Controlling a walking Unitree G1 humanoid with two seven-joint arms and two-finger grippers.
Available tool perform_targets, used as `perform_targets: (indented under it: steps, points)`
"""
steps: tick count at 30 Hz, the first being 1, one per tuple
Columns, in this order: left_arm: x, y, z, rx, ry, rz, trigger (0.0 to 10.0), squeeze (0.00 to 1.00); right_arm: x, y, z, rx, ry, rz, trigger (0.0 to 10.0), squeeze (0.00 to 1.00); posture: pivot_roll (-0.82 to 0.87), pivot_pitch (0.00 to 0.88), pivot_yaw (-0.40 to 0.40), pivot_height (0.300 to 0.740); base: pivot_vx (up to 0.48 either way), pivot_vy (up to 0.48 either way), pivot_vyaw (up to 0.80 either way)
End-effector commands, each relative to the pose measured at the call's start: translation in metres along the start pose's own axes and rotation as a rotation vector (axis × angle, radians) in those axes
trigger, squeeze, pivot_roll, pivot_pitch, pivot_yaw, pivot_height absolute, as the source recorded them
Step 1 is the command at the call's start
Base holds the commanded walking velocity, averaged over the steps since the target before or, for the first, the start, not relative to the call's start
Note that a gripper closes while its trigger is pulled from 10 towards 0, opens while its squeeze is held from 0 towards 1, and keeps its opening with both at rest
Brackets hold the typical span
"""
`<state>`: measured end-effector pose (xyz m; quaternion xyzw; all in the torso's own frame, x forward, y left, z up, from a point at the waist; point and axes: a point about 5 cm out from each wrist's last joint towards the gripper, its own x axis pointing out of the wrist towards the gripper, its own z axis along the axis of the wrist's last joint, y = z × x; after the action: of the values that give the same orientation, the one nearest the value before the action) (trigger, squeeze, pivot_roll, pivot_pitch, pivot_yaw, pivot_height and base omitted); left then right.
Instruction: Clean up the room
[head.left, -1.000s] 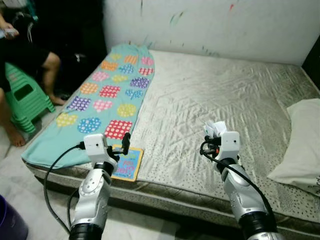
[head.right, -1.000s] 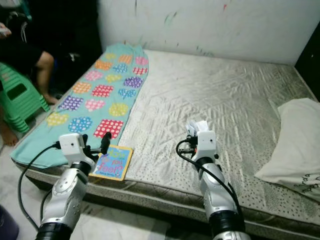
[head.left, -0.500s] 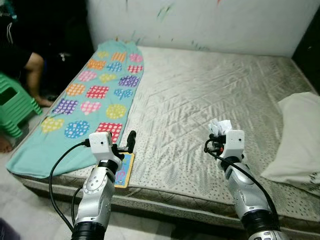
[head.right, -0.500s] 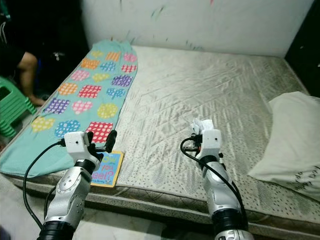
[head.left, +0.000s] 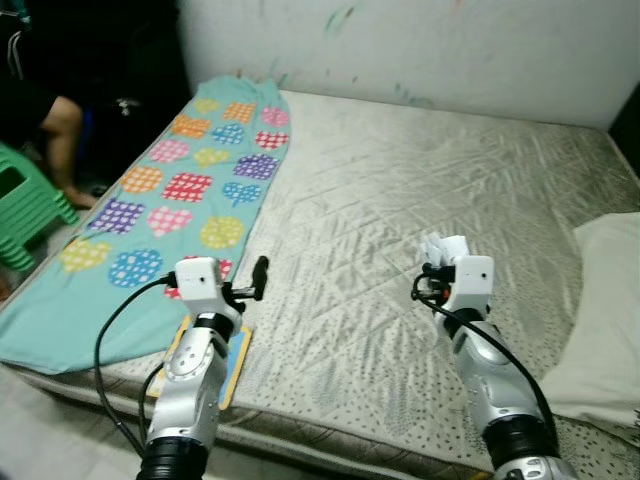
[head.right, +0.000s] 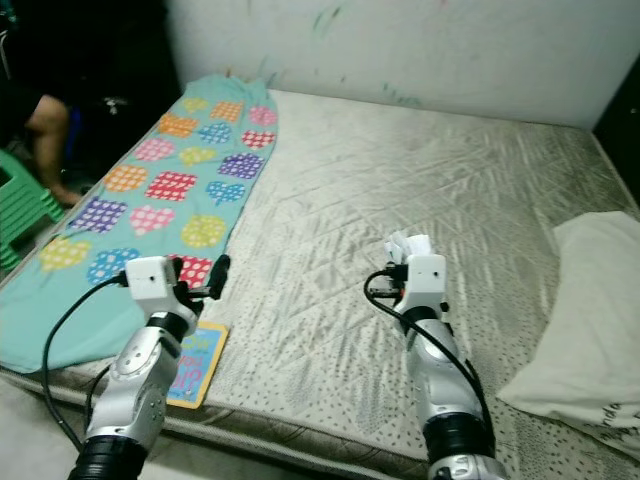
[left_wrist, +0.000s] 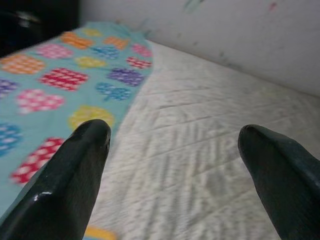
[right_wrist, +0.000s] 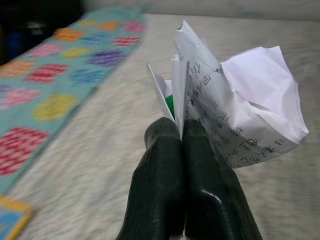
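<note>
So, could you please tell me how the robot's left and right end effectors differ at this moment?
The left end effector is open and holds nothing; the right end effector is shut on a crumpled paper. The left one hovers by the heart-patterned blanket and a book; the right one is over bare mattress. Both are raised above the bed.

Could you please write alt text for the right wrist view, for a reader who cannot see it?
The right end effector is shut on a crumpled sheet of paper with handwriting, held above a pale mattress. A teal blanket with colourful patches lies along the mattress's left side.
</note>
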<state>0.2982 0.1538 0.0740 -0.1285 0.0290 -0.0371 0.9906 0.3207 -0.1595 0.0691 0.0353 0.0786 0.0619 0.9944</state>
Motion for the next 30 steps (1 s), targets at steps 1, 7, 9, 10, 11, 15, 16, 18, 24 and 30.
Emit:
perform_targets:
  steps: [1, 7, 9, 10, 11, 15, 16, 18, 24, 30]
  points:
    - [0.0002, -0.0018, -0.0024, 0.001, 0.015, 0.0, 10.0, 0.0, -0.0005, -0.006, 0.0009, 0.0, 0.003, -0.023, 10.0, 0.0, -0.08, 0.027, 0.017, 0.74, 0.0, 0.0, -0.8]
    - [0.0, -0.0013, -0.0026, -0.006, 0.014, 0.004, 10.0, 0.0, -0.0001, -0.0059, 0.0014, -0.005, 0.001, -0.018, 10.0, 0.0, -0.07, 0.027, 0.012, 0.74, 0.0, 0.257, -0.8]
    - [-0.0001, -0.0012, -0.0026, -0.008, 0.015, 0.005, 10.0, 0.0, -0.0001, -0.0057, 0.0014, -0.005, 0.001, -0.017, 10.0, 0.0, -0.07, 0.027, 0.012, 0.74, 0.0, 0.48, -0.79]
    - [-0.0002, -0.0013, -0.0027, -0.008, 0.015, 0.006, 10.0, 0.0, -0.0002, -0.0057, 0.0014, -0.005, 0.001, -0.016, 10.0, 0.0, -0.08, 0.028, 0.013, 0.74, 0.0, 0.48, -0.69]
    - [-0.0002, -0.0014, -0.0028, -0.008, 0.015, 0.005, 10.0, 0.0, -0.0003, -0.0058, 0.0014, -0.005, 0.001, -0.017, 10.0, 0.0, -0.08, 0.027, 0.013, 0.74, 0.0, 0.48, 0.0]
    - [0.0, -0.0017, -0.0034, -0.008, 0.021, 0.002, 10.0, 0.0, -0.0005, -0.006, 0.0013, -0.005, 0.0, -0.018, 10.0, 0.0, -0.08, 0.028, 0.016, 0.74, 0.0, 0.48, 0.0]
    - [0.0001, -0.0019, -0.0034, -0.007, 0.021, 0.002, 10.0, 0.0, -0.0007, -0.0062, 0.0014, -0.005, -0.001, -0.018, 10.0, 0.0, -0.08, 0.028, 0.016, 0.74, 0.0, 0.48, 0.0]
    - [0.0002, -0.002, -0.0033, -0.007, 0.02, 0.002, 10.0, 0.0, -0.0007, -0.0063, 0.0014, -0.005, -0.001, -0.019, 10.0, 0.0, -0.08, 0.028, 0.016, 0.74, 0.0, 0.422, 0.0]
    - [-0.0001, -0.0019, -0.0039, -0.007, 0.022, 0.007, 10.0, 0.0, -0.001, -0.0067, 0.0013, -0.005, -0.002, -0.018, 10.0, 0.0, -0.08, 0.028, 0.015, 0.74, 0.0, 0.264, 0.0]
    - [-0.0003, -0.0011, -0.0034, -0.013, 0.015, 0.014, 10.0, 0.0, -0.0011, -0.0066, 0.0017, -0.006, -0.004, -0.014, 10.0, 0.0, -0.08, 0.028, 0.013, 0.74, 0.0, 0.0, 0.0]
